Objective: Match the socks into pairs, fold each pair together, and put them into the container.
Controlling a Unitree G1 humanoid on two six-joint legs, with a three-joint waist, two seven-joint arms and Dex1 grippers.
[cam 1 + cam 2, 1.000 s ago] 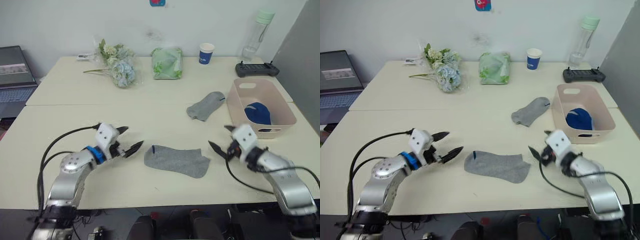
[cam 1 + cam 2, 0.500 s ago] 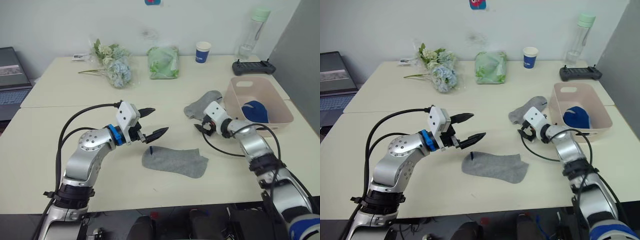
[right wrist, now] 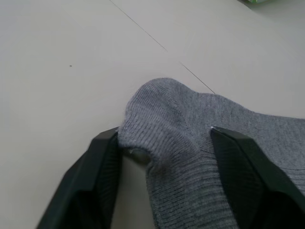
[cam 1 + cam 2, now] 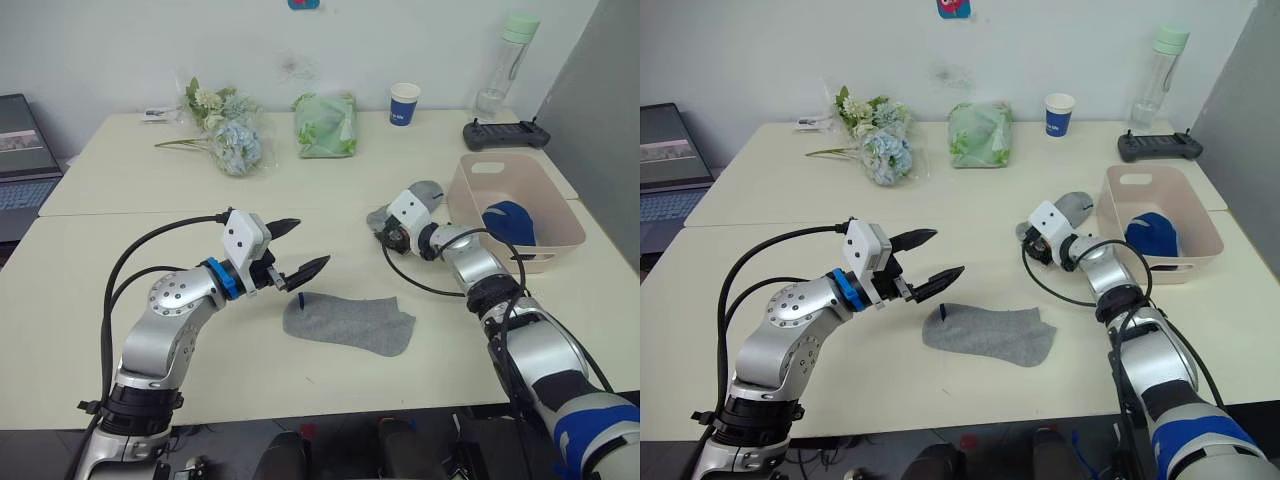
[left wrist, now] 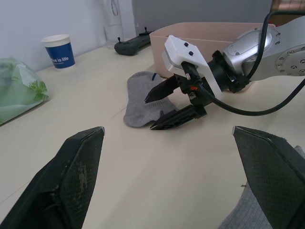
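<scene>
near sock [image 4: 349,323]: grey knit, lying flat on the counter, stretched sideways, a small dark blue mark at its left end; well to the left of the tub and nearer the robot.
far sock [image 4: 1072,206]: grey knit, slightly rumpled on the counter, just left of the tub; its cuff end bunches up between the two spread fingers of the right hand [image 5: 167,108], touching both.
blue sock [image 4: 512,223]: dark blue, bundled, lying inside the tub against its right side.
tub [image 4: 478,204]: pale pink, rectangular, rounded corners, slot handles, upright on the counter's right side.
</scene>
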